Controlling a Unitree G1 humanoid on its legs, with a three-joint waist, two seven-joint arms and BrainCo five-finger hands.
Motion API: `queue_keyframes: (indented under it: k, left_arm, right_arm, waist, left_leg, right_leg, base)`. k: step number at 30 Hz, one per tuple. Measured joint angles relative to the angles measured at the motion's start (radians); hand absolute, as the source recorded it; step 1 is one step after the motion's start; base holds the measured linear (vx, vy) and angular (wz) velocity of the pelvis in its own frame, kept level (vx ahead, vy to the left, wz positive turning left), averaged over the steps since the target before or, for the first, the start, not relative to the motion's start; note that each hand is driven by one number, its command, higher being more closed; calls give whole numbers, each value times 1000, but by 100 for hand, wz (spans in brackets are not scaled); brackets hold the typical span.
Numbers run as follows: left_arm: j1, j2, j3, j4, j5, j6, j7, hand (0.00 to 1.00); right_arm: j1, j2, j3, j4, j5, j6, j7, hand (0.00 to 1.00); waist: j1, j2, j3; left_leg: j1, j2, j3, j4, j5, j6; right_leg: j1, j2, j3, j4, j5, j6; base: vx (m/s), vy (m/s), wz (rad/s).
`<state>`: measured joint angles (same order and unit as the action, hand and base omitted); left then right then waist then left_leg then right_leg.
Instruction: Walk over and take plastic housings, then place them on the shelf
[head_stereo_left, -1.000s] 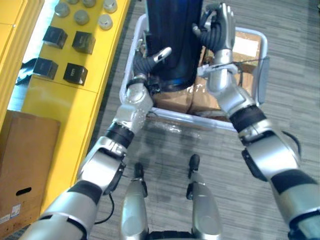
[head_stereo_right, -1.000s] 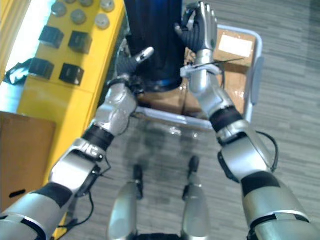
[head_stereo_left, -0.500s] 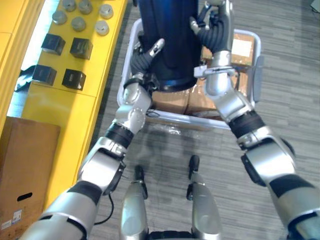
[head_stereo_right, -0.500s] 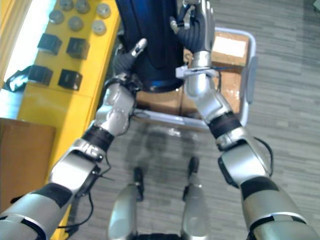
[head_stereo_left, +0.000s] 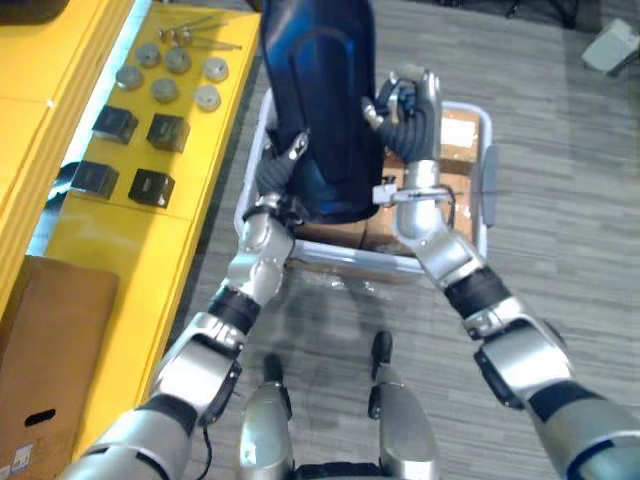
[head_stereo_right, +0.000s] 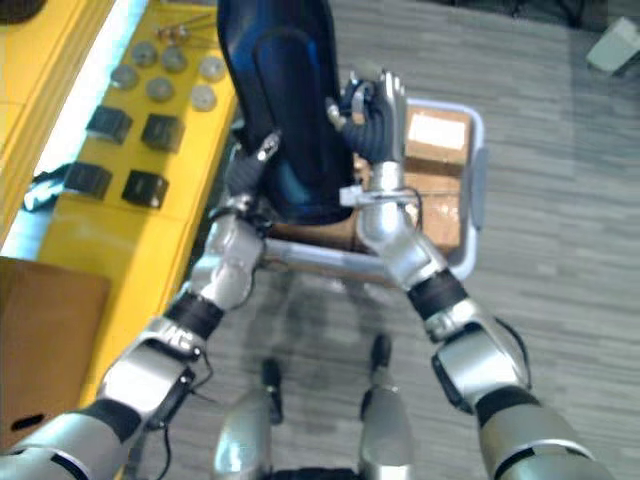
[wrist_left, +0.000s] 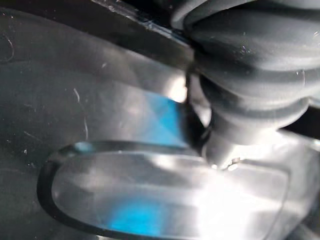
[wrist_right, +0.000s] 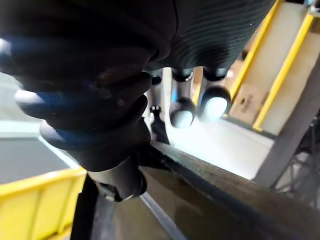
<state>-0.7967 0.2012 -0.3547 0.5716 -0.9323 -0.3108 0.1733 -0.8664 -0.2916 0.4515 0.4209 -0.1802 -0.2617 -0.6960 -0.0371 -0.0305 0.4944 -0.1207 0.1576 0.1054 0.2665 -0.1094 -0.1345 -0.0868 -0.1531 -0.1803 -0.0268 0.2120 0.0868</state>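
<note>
Left hand (head_stereo_left: 277, 173) and right hand (head_stereo_left: 409, 104) flank a glossy, rounded dark-blue housing (head_stereo_left: 318, 95).

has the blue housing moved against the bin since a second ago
Yes. The camera shifted too, but the blue housing now sits nearer the left rim of the bin, toward the yellow shelf.

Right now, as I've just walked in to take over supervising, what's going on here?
The robot is holding a large dark blue plastic housing upright between its two hands. The left hand is against one side, and the right hand grips the other side with curled fingers. The housing is over a light bin of cardboard boxes on the floor. The yellow shelf on the robot's left holds small black boxes and grey discs. The housing is not yet on it.
</note>
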Motion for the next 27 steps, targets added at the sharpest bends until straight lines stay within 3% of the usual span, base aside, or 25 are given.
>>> queue_keyframes:
  k: [3, 7, 9, 11, 16, 19, 22, 24, 27]
  left_arm:
    - [103, 5, -12, -61, 22, 0, 0, 100]
    - [245, 3, -15, -142, 50, 1, 0, 100]
    - [348, -14, -11, -184, 92, 10, 3, 100]
    - [395, -18, -12, -202, 133, 21, 6, 100]
    - [474, -33, 3, -261, 170, 42, 4, 100]
    - [519, -64, 39, -286, 202, 44, 4, 100]
    - [595, -64, 106, -333, 256, 46, 4, 100]
    - [658, -61, 188, -374, 321, 40, 23, 100]
    - [734, -62, 265, -446, 368, 24, 59, 100]
  right_arm:
    - [108, 18, -3, -69, 1, 4, 20, 0]
    - [247, 38, -3, -160, 12, 12, 67, 0]
    - [378, 40, -6, -233, 102, 35, 136, 0]
    - [456, 37, -4, -261, 179, 70, 203, 0]
    - [552, 31, -27, -352, 294, 127, 293, 0]
    - [579, 28, -87, -418, 332, 144, 310, 0]
    - [629, 22, -239, -479, 418, 154, 327, 0]
    - [708, -6, -361, -528, 521, 150, 353, 0]
    - [831, -16, -471, -575, 582, 121, 380, 0]
  waist:
    - [-1, -27, -41]
    - [2, -30, -85]
    - [8, -27, -162]
    - [13, -26, -194]
    - [15, -23, -238]
    - [18, -22, -257]
    - [18, -19, -276]
    - [19, -15, -300]
    - [18, 1, -328]
  left_leg:
    - [20, 0, -1, -23, 2, 1]
    - [74, -1, 1, -53, 8, -1]
    - [93, -1, 6, -83, 8, -1]
    - [120, -1, 12, -98, 7, -2]
    - [156, -3, 20, -120, 7, -1]
    - [173, -3, 28, -122, 8, -3]
    - [194, -3, 44, -129, 6, -4]
    - [208, -3, 49, -142, 5, -4]
    - [218, -2, 63, -156, 5, -4]
  right_leg:
    - [22, 2, -9, -16, -2, -1]
    - [65, 2, -13, -23, -14, 4]
    - [74, 2, -14, -27, -25, 5]
    - [100, 3, -14, -40, -27, 7]
    - [126, 3, -10, -47, -31, 10]
    - [131, 3, -6, -47, -30, 11]
    - [147, 2, 3, -48, -32, 13]
    - [148, 3, 5, -49, -37, 16]
    - [145, 4, 17, -51, -41, 16]
  base:
    - [14, 0, 5]
    - [51, 9, 3]
    - [65, 13, 0]
    - [78, 22, -4]
    - [1, 15, -4]
    - [6, 15, -5]
    - [-25, 30, -12]
    - [-3, 24, -6]
    - [4, 21, -12]
